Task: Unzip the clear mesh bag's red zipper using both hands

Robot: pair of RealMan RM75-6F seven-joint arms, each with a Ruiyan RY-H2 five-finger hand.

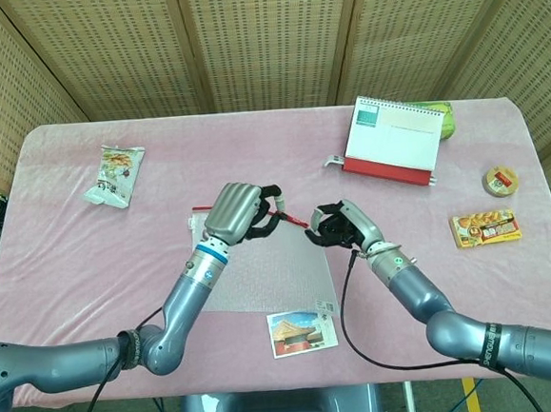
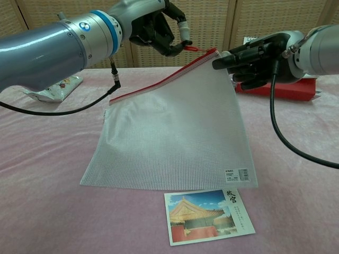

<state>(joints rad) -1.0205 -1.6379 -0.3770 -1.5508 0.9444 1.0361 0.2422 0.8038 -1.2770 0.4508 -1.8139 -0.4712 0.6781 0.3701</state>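
The clear mesh bag [image 2: 175, 132] hangs tilted, its top right corner lifted off the pink table and its lower edge resting on it. Its red zipper [image 2: 159, 82] runs along the raised top edge. My left hand [image 2: 159, 29] pinches the red zipper pull [image 2: 189, 47] just left of that corner. My right hand [image 2: 254, 55] grips the bag's top right corner. In the head view the left hand [image 1: 238, 212] and right hand [image 1: 339, 228] are a short way apart above the bag [image 1: 262, 279], with a stretch of red zipper [image 1: 291, 219] between them.
A postcard [image 2: 209, 209] lies just below the bag's lower right corner. A snack packet [image 1: 116, 176] sits at the far left. A desk calendar [image 1: 394, 139] stands at the back right, with a tape roll [image 1: 501, 181] and a snack box [image 1: 485, 228] near the right edge.
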